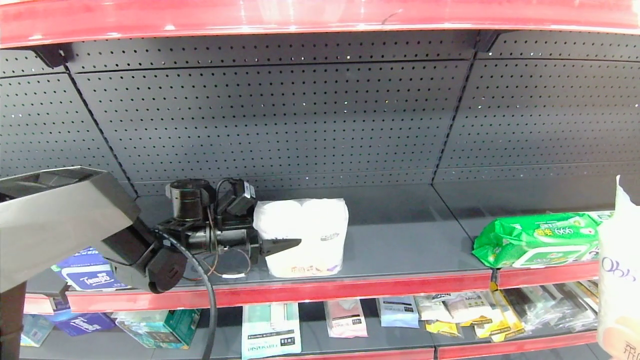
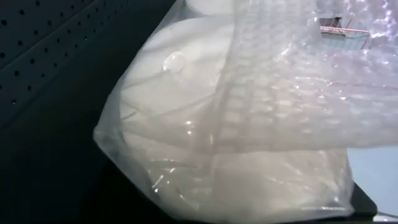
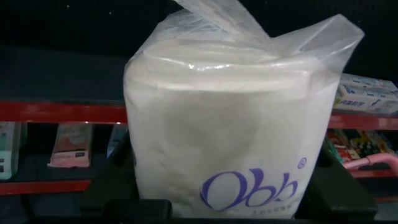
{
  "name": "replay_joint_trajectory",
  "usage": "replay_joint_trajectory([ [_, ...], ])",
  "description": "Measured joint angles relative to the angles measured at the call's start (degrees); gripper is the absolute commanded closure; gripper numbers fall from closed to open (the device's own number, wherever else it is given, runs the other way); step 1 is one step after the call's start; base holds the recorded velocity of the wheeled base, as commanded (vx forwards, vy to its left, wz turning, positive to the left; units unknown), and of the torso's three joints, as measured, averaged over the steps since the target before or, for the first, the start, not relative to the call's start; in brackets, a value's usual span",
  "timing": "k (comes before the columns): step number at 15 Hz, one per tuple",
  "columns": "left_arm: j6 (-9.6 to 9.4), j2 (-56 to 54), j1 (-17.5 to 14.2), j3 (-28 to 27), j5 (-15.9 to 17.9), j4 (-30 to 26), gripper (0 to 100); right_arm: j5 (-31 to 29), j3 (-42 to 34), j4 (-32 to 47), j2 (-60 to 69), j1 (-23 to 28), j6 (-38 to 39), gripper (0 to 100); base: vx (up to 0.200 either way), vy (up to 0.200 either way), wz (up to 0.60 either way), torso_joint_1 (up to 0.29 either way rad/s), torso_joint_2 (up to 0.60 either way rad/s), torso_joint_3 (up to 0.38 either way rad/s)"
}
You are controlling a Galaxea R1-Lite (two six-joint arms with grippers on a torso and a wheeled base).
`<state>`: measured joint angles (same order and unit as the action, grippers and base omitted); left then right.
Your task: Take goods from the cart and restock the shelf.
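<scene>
A dark perforated back panel (image 1: pixel 280 115) rises behind a grey shelf board (image 1: pixel 400 240) edged with a red strip (image 1: pixel 350 287), and from the head view the left gripper (image 1: pixel 292 239) reaches in from the left side. Its jaws are closed on a white plastic-wrapped pack of paper rolls (image 1: pixel 305 235), which stands upright on the board with one dark finger lying across its front. Further right on the same level lies a green pack of wet wipes (image 1: pixel 537 237). At the right edge a clear-bagged white roll pack with purple lettering (image 1: pixel 617 280) hangs in front of the shelving. Blue tissue boxes (image 1: pixel 85 275) sit at the far left, and flat sachets (image 1: pixel 345 317) lie on the level below. In the left wrist view the white plastic-wrapped pack of paper rolls (image 2: pixel 249 130) sits with a gap between it and the dark panel, its wrapping creased and shiny. In the right wrist view the right gripper (image 3: pixel 227 186) has its jaws pressed against both sides of the clear-bagged white roll pack with purple lettering (image 3: pixel 230 124), holding it upright in the air before the red-edged shelves.
</scene>
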<state>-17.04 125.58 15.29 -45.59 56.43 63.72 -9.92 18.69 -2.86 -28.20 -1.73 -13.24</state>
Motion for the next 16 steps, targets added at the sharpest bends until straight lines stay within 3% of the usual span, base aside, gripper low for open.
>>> replay_joint_trajectory([
  [5,-0.11,-1.66,-0.07,3.97,1.01,2.05,100,-0.06,0.05,0.0,0.04,0.0,0.0,100,0.0,0.0,0.0,0.0,0.0,0.0],
  [16,-0.46,-1.43,-0.38,5.52,1.43,4.21,100,-0.11,0.49,-0.02,0.09,-0.02,0.0,100,0.0,0.0,0.0,0.0,0.0,0.0],
])
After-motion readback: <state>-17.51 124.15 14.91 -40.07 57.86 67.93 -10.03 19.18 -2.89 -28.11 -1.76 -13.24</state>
